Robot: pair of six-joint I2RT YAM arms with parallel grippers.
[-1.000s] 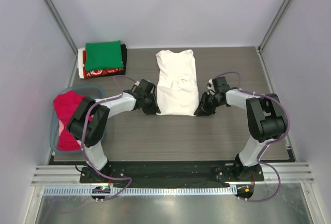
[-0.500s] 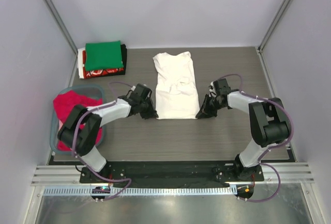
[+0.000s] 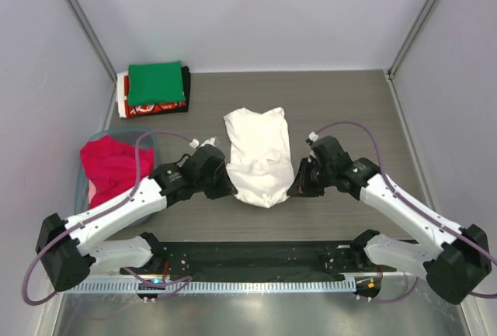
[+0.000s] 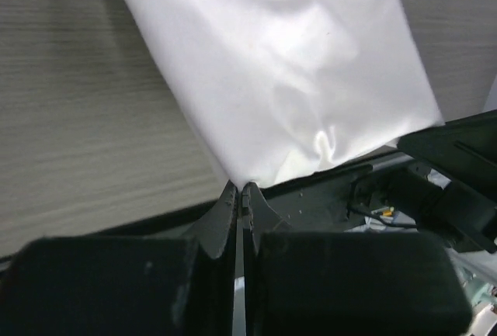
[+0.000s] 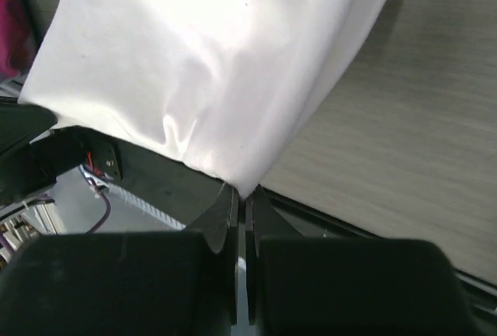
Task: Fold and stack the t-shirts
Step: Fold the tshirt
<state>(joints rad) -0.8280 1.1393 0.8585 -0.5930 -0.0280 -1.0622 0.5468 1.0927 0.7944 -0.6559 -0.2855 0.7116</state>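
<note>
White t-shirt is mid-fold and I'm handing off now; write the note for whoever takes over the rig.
Grippers: left gripper shut on the white t-shirt at its near left corner; right gripper shut on its near right corner.
The shirt's far end lies on the table, centre.
Done: folded stack at the far left, green t-shirt on top.
Left: finish folding the white one, stack it, then the red/pink t-shirt in the grey-blue tub.
</note>
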